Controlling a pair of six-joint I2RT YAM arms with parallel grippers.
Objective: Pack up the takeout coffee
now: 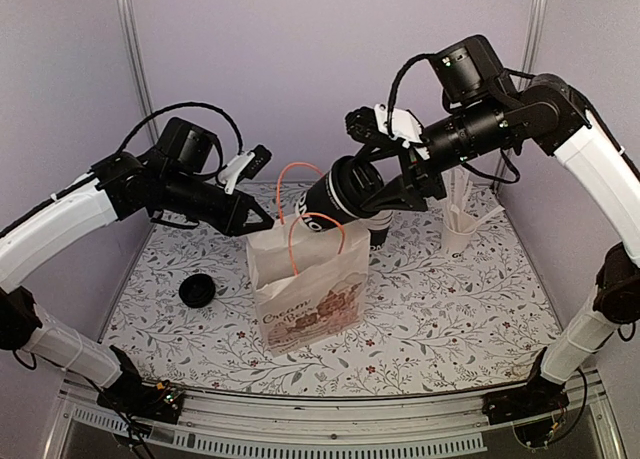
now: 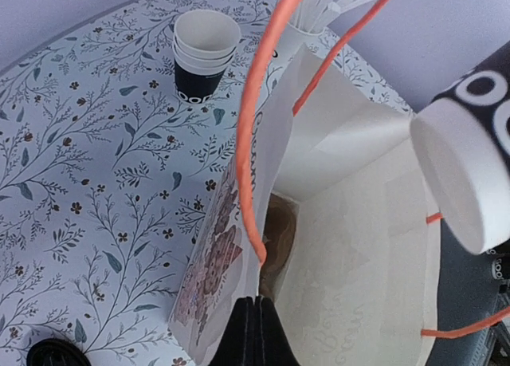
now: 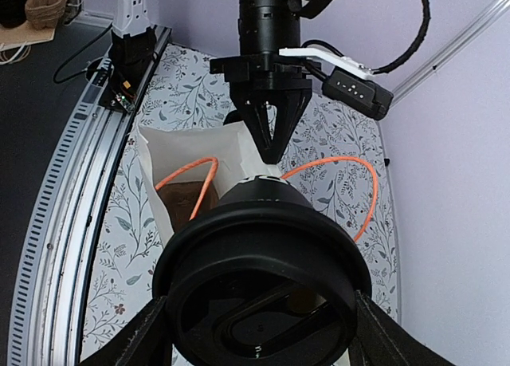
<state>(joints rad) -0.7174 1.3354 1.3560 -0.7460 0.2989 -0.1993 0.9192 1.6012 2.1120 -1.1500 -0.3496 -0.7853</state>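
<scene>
**Desk:** Which step is this?

**Photographer:** The loading, as I read it. The right gripper (image 1: 378, 191) clamps the takeout coffee (image 1: 330, 201) at its lidded end. The cup is in the air, tipped nearly onto its side, with its base aimed at the mouth of the paper bag (image 1: 310, 279). It hangs over the opening and is not yet inside.

**Desk:** And the other arm?

**Photographer:** The left gripper (image 2: 253, 334) is pinched closed on the bag's upper edge and holds the mouth apart (the orange handles (image 2: 244, 135) arch right across the gap).

**Desk:** What does the next move call for?

**Photographer:** Probably righting the cup, then lowering it between those handles without snagging one. It should be released only once the base sits on the bag's floor. A lidded drink carried at that tilt could leak.

**Desk:** What is in the containers?

**Photographer:** There is a brownish shape (image 2: 279, 230) at the bottom of the bag, but I cannot tell what it is. On the table (image 1: 450, 309) behind the bag, a stack of nested cups (image 2: 203, 51) stands lidless, and the top cup looks empty. A white cup (image 1: 457, 234) holds pale sticks (image 1: 460, 194). A loose black lid (image 1: 197, 291) lies left of the bag.
</scene>
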